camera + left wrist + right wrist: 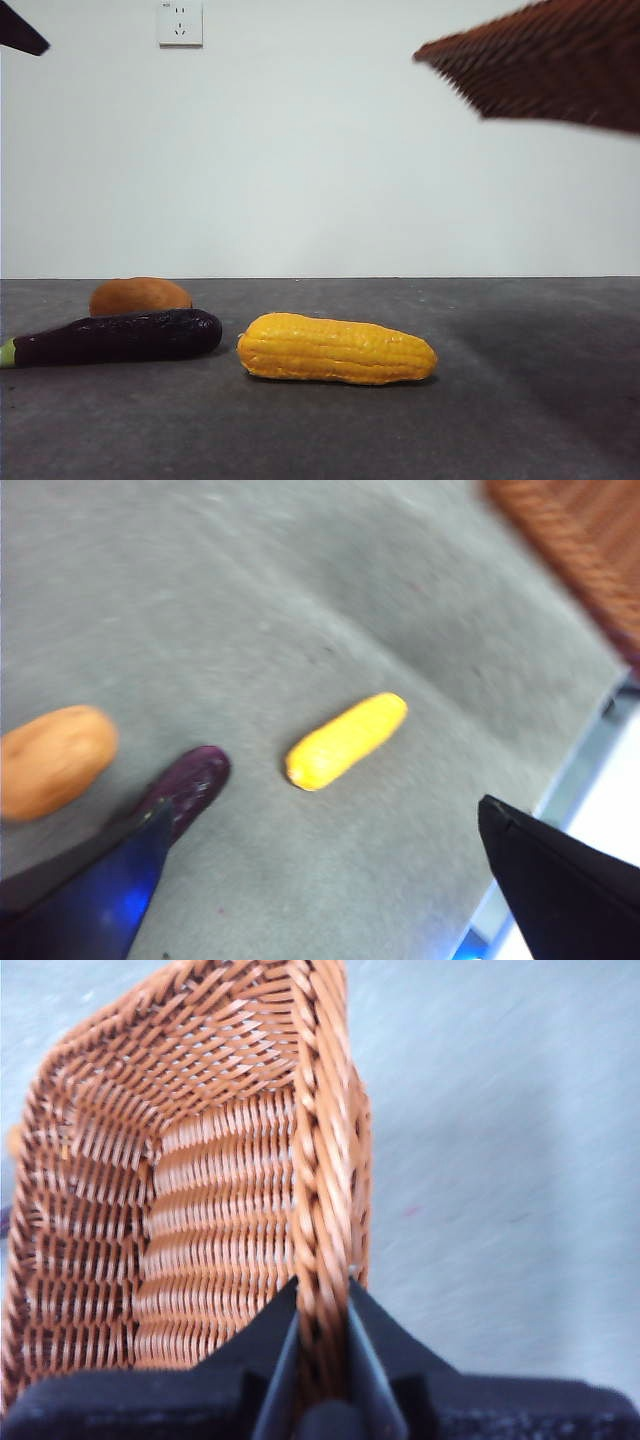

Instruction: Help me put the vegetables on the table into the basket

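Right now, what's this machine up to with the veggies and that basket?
The right pincer is clamped on the rim of the wicker basket and holds it in the air, above the table. The corn cob, the eggplant and the potato all lie on the table, none in the basket yet. The left pincer hangs open aimed at the corn cob, touching nothing.

white wall (320,180) | white power socket (180,22) high on wall
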You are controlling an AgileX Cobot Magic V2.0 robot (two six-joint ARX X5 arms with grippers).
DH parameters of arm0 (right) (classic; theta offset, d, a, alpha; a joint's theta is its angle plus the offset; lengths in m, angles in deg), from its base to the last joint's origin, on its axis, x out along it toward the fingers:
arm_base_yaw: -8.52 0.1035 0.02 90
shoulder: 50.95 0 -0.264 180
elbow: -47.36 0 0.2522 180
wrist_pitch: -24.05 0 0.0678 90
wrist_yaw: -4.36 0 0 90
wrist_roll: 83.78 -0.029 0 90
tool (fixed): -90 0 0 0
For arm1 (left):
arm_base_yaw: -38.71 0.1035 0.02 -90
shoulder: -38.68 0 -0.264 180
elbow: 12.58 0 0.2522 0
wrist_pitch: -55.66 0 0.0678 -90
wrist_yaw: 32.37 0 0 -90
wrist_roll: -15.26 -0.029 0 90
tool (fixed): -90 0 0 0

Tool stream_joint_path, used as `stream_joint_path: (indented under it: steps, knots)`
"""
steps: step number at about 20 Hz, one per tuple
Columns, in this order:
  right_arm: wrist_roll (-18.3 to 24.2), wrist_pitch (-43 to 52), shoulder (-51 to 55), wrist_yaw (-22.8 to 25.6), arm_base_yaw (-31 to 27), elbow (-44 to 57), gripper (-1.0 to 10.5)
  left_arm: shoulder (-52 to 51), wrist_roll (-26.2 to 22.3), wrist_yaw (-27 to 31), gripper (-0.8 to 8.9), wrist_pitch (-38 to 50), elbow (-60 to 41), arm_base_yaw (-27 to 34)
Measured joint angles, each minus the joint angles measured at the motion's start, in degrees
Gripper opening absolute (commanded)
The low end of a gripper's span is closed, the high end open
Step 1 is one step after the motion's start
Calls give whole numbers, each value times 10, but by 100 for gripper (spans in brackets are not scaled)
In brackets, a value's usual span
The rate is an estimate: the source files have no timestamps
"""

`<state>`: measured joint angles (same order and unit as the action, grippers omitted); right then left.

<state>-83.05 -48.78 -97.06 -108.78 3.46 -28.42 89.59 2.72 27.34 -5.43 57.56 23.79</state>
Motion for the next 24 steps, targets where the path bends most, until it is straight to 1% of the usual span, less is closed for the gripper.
stream_joint_path:
  steps: [3,6,9,10,14,18,21,24]
  knots:
    - [-25,60,2,-28,-2,89,-12,28,-47,0,634,3,0,-39]
    - [-52,123,2,-48,-2,139,-12,79,-103,1,634,25,0,-85]
    - [-69,157,2,-75,-2,140,-12,141,-148,1,634,71,0,-135]
    - [-73,157,2,-76,-2,140,-12,163,-158,5,634,90,0,-152]
    - [-75,155,3,-73,-8,140,-12,258,-201,61,634,137,0,-208]
    - [-83,187,3,-79,-40,140,-12,338,-232,95,634,176,0,-236]
    - [-85,186,3,-107,-65,140,-12,382,-252,127,634,201,3,-243]
    - [-85,185,3,-125,-73,140,-12,424,-261,148,634,200,38,-244]
